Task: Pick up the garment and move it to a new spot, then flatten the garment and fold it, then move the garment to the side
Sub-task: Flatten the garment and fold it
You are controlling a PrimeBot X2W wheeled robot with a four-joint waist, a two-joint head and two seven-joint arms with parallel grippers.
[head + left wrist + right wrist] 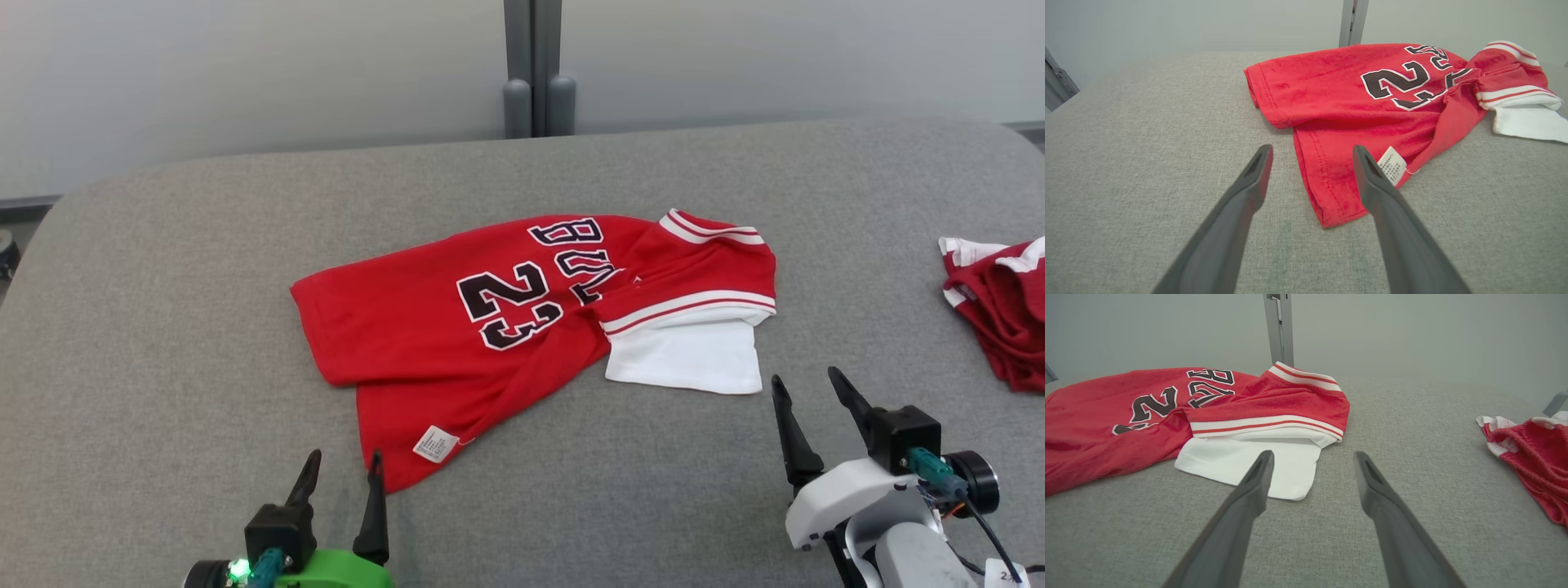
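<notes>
The garment (pixel 424 327), a red jersey with black white-outlined letters and the number 23, lies crumpled and partly folded over in the middle of the grey surface (pixel 163 327). Its white sleeve (pixel 686 355) sticks out at the right under striped trim. A white label (pixel 435 443) shows at the near hem. My left gripper (pixel 341 465) is open just short of that hem; in the left wrist view the garment (pixel 1351 94) has its hem corner between the open gripper's (pixel 1312 153) tips. My right gripper (pixel 804 384) is open, just right of the sleeve (pixel 1249 465), with the gripper (pixel 1314 457) holding nothing.
A second red-and-white cloth (pixel 1000 306) lies bunched at the right edge of the surface, also in the right wrist view as a red cloth (pixel 1531 457). A grey post (pixel 535 69) stands behind the surface against a pale wall.
</notes>
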